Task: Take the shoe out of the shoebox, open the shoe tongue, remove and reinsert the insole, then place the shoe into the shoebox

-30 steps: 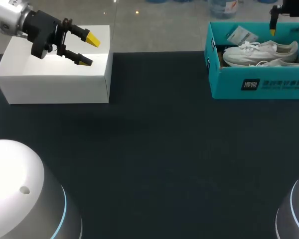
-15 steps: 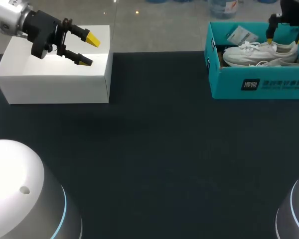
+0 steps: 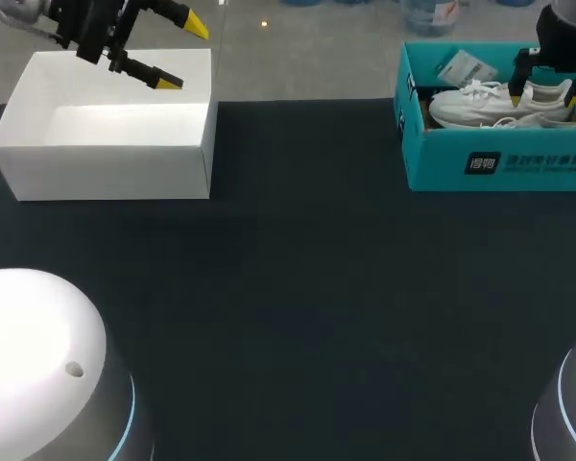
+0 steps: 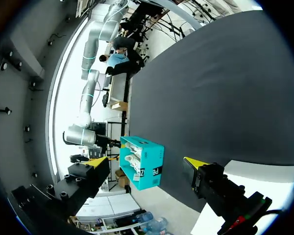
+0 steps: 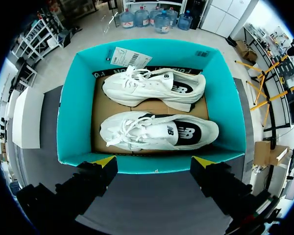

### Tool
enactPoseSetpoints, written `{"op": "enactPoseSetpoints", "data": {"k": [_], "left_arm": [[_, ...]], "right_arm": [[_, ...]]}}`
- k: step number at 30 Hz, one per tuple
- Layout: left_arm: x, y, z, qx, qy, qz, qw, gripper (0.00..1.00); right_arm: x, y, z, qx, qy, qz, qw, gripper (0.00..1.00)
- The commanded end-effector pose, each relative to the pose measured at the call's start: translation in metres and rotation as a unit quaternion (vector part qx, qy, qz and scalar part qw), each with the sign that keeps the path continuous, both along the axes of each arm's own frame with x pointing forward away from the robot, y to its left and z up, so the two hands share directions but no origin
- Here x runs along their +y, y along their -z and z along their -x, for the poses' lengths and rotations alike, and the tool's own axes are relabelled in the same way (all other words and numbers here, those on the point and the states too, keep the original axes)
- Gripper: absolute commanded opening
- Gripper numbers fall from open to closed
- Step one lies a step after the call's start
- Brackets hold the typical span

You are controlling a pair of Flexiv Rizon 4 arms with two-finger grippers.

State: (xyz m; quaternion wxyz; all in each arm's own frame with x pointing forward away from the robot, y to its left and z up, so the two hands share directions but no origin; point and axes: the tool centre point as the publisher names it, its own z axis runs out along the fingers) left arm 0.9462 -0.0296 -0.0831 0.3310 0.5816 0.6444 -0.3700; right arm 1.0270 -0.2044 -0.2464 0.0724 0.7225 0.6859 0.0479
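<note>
The teal shoebox (image 3: 442,154) stands open at the table's far right with two white sneakers (image 3: 490,102) lying inside. In the right wrist view the nearer shoe (image 5: 157,132) and the farther shoe (image 5: 154,88) rest on the brown cardboard floor. My right gripper (image 3: 547,96) hangs open over the box (image 5: 71,122); its yellow tips hold nothing. My left gripper (image 3: 180,54) is open and empty above the far edge of a white box (image 3: 106,144) at the far left. The left wrist view shows the shoebox (image 4: 149,169) small and far ahead of the gripper (image 4: 146,160).
The white open-topped box (image 4: 264,178) sits at the table's back left corner. A paper tag (image 5: 130,58) lies against the shoebox's far wall. Dark cloth (image 3: 298,288) covers the wide stretch of table between the two boxes. My arms' rounded white bases (image 3: 48,375) fill the near corners.
My right gripper has moved across above the shoebox. My left gripper has risen and drawn back towards the far side of the white box.
</note>
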Motion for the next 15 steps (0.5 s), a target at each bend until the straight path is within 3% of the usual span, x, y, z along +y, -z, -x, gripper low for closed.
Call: {"op": "enactPoseSetpoints", "data": {"k": [1,3,7,8,10,15], "left_arm": [[-0.008,0.000,-0.004,0.262,-0.365,-0.083,0.890,1.00],[-0.011,0.005,-0.016,0.328,-0.444,-0.057,0.832,1.00],[-0.010,0.008,-0.035,0.369,-0.518,0.009,0.771,1.00],[-0.009,0.007,-0.041,0.357,-0.531,0.046,0.767,1.00],[-0.009,0.007,-0.041,0.357,-0.531,0.046,0.767,1.00],[-0.009,0.007,-0.041,0.357,-0.531,0.046,0.767,1.00]], "right_arm": [[0.007,0.006,0.007,0.003,-0.014,-0.002,1.000,1.00],[0.013,0.008,0.016,0.001,-0.025,0.003,1.000,1.00],[0.025,0.007,0.038,-0.003,-0.048,0.017,0.999,1.00],[0.029,0.006,0.045,-0.003,-0.055,0.024,0.998,1.00],[0.032,0.006,0.058,0.007,-0.050,0.031,0.998,1.00],[0.032,0.006,0.058,0.007,-0.050,0.031,0.998,1.00]]}}
